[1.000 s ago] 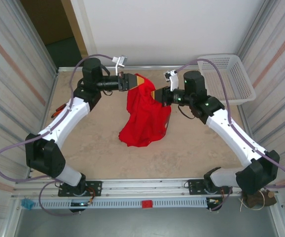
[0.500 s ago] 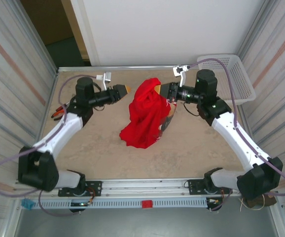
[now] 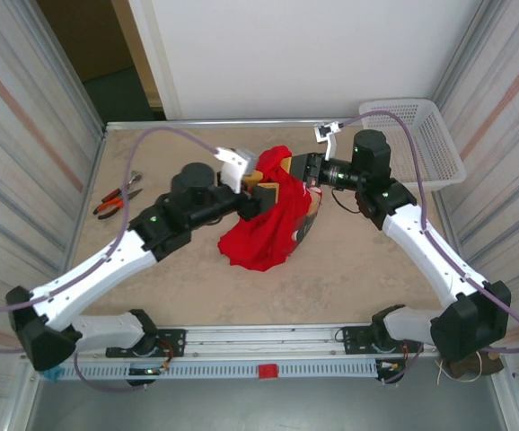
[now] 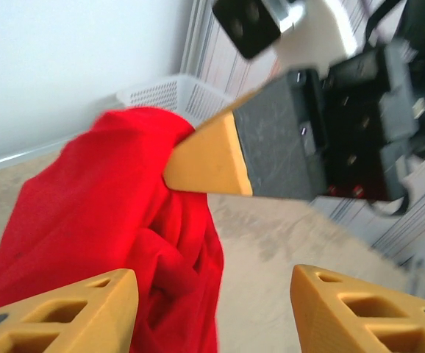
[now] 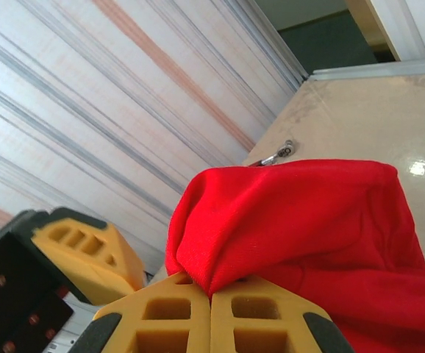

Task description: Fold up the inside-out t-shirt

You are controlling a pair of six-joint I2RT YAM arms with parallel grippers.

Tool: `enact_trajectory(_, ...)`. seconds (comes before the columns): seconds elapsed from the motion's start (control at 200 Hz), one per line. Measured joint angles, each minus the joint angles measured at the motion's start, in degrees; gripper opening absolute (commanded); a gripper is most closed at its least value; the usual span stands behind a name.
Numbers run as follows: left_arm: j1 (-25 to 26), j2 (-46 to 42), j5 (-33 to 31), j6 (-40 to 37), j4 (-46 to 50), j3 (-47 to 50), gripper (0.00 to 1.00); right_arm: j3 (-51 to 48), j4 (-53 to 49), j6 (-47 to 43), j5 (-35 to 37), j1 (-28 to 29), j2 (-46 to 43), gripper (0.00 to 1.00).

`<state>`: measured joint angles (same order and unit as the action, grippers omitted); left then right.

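A: Quick status pls. Where's the bright red soft cloth t-shirt [image 3: 264, 229]?

B: Hanging from the right tool [image 3: 288, 169]. Its two yellow fingers are pressed together on a peak of the cloth, clear in the right wrist view. The rest drapes down below that tool & piles in a crumpled heap on the beige stone-look tabletop [image 3: 358, 260].

A: And the left tool [image 3: 258, 186]?

B: Spread wide, holding nothing. It faces the right tool, v. close, w/ the raised cloth just ahead of it & nearer one of its fingers. No pinch yet.

A: So progress?

B: Early, imo. The shirt isn't laid flat, sleeves & hem can't be picked out, no fold line anywhere. Can't tell from here whether it's inside out or right side out.

A: What's left, then?

B: Basically everything: a second grasp by the left tool, stretch the shirt between both, spread it on the tabletop, then the folds.

A: Anything in the way?

B: Not really. A white plastic mesh basket [image 3: 412, 135] sits behind & outside the right tool, well apart from the cloth. Orange-handled pliers [image 3: 116, 196] lie far out on the left tool's outer side, also well apart.
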<state>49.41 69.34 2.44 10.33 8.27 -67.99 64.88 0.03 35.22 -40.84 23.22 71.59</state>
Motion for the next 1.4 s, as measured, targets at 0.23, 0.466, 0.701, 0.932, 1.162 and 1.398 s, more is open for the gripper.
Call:
enact_trajectory(0.23,0.5,4.4,-6.3,-8.1,4.5,-1.9,0.54,-0.8,0.0,0.4,0.5,0.0,0.0,0.00)
enact_trajectory(0.466,0.5,7.2,-8.7,-11.3,5.0,-4.6,0.07,-0.8,0.6,0.4,0.5,0.0,-0.1,0.00)
enact_trajectory(0.701,-2.9,8.7,-3.4,-10.3,5.8,-7.0,0.00,-3.8,1.9,0.8,1.5,-0.4,-1.1,0.00)
enact_trajectory(0.932,-15.9,5.0,19.4,3.2,2.2,-8.0,0.00,-7.2,5.0,3.3,4.8,-3.1,0.5,0.04)
enact_trajectory(1.162,-23.3,4.5,37.7,21.0,-12.9,-2.5,0.00,-6.5,1.7,3.1,9.3,-3.9,2.2,0.46)
enact_trajectory(1.398,-24.4,5.9,47.9,29.6,-21.9,-1.7,0.00,-6.2,-7.0,-2.5,17.6,0.1,-11.0,0.56)
